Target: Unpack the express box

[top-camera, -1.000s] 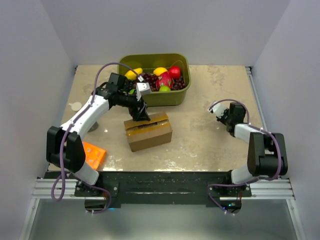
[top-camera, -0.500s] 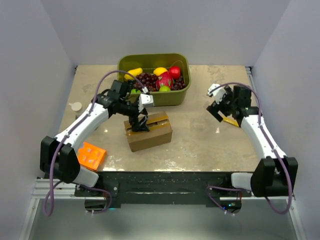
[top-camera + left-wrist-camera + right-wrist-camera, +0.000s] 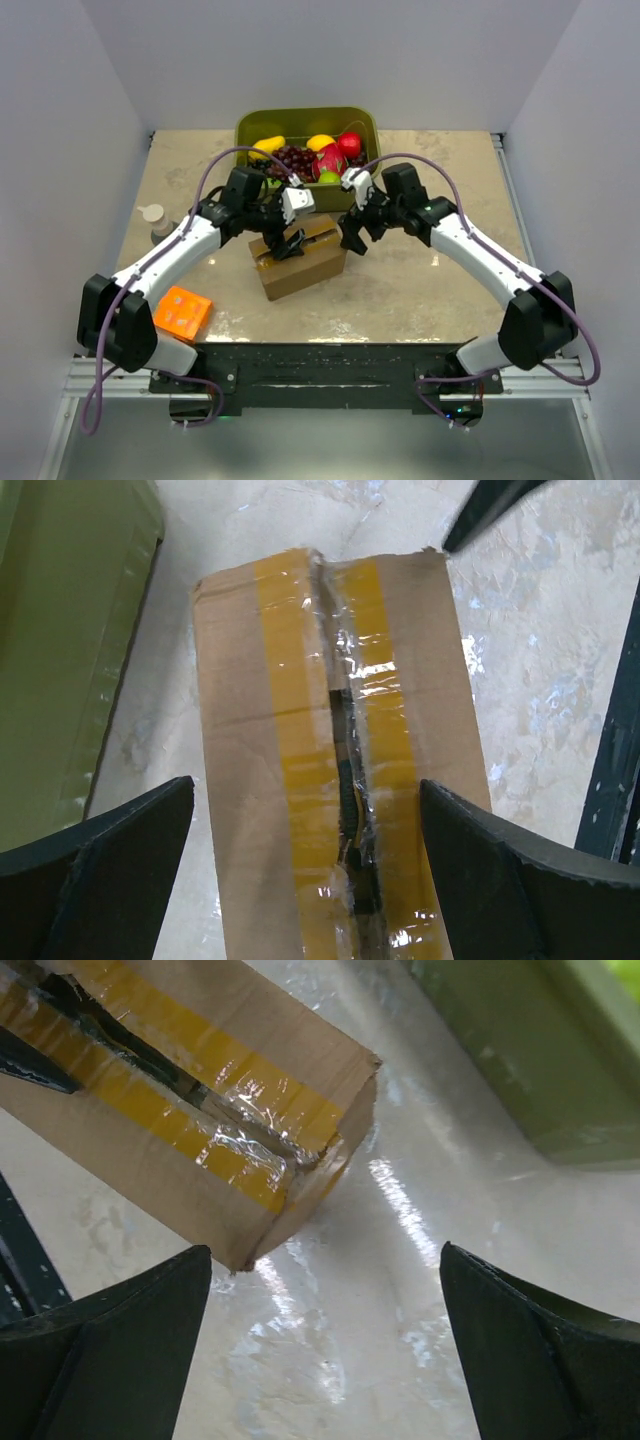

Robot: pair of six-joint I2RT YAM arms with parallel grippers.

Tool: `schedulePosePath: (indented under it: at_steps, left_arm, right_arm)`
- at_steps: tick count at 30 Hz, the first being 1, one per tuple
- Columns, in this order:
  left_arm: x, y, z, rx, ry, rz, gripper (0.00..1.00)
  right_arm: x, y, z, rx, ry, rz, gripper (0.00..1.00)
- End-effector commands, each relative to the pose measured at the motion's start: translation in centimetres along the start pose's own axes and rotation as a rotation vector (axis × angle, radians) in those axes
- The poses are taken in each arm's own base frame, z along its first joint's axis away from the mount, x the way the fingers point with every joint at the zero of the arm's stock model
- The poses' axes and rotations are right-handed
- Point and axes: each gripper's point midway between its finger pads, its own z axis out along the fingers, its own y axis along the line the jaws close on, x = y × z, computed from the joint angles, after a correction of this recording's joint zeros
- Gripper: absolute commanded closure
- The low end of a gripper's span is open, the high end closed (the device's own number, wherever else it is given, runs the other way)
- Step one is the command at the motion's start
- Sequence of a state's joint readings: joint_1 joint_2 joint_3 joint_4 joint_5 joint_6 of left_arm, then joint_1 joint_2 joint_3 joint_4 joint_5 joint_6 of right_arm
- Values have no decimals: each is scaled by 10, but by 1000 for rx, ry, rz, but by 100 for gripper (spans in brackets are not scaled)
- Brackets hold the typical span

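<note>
The express box (image 3: 300,262) is a brown carton lying mid-table, its yellow tape split along the top seam (image 3: 345,770). My left gripper (image 3: 288,243) hovers open above the box's left half, one finger on each side of the seam in the left wrist view (image 3: 308,880). My right gripper (image 3: 354,236) hangs open just off the box's right end. In the right wrist view its fingers straddle bare table (image 3: 325,1360), with the box's corner (image 3: 280,1150) ahead and to the left. Neither gripper holds anything.
A green tub (image 3: 358,190) of fruit stands directly behind the box, close to both grippers. A flat orange box (image 3: 181,311) lies near the front left edge. A small round white-capped object (image 3: 152,214) sits at the left.
The right arm has swung from the right side of the table to the box's right end and opened its gripper. The left gripper has stayed in place over the box.
</note>
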State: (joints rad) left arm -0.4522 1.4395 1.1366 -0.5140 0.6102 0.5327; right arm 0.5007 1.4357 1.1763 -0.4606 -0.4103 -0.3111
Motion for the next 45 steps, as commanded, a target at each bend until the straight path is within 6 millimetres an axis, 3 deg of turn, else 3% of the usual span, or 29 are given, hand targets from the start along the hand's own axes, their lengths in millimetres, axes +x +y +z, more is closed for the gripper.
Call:
schedulePosePath:
  at_steps: [1,7,10,15,21,22,24,27,28,33,34,35,37,40,42,43,45]
  left_arm:
    - [-21,6,-9,-70,-85,-20,2]
    - [-24,23,-14,-127,-95,-41,2]
    - [-15,31,-12,-153,-56,-40,2]
    - [2,37,-7,-173,2,-24,7]
    - [7,48,-10,-214,50,38,27]
    - [6,50,-12,-217,58,64,36]
    - [4,54,-16,-238,63,83,44]
    - [-13,53,-24,-203,0,67,62]
    - [-22,52,-26,-178,-33,48,70]
    - [-29,70,-37,-164,-155,-184,78]
    - [-31,66,-33,-90,-192,-227,81]
    - [-26,73,-38,-82,-207,-311,83]
    - [-20,68,-30,26,-228,-436,88]
    - [-8,67,-24,98,-243,-562,100]
    - [-5,65,-22,122,-250,-598,100]
    - [-5,62,-22,133,-252,-600,100]
    - [-6,60,-23,152,-255,-599,100]
  right_arm:
    - [-23,17,5,-56,-55,99,1]
    - [-38,21,16,-105,-89,155,1]
    - [-28,18,31,-98,-63,202,1]
    - [7,16,50,-80,18,258,1]
    - [30,19,49,-77,82,231,2]
    - [34,19,48,-76,88,231,2]
    - [38,20,47,-76,95,228,2]
    - [46,21,46,-75,112,211,2]
    - [50,21,46,-72,118,204,2]
    - [64,20,42,-59,156,167,2]
    - [68,21,41,-60,164,166,2]
    - [68,22,40,-61,162,159,2]
    - [71,21,38,-54,169,154,2]
    - [68,18,36,-42,167,124,2]
    - [55,13,28,-30,151,77,3]
    - [27,8,20,-19,97,32,3]
    - [-4,13,0,-60,35,-109,3]
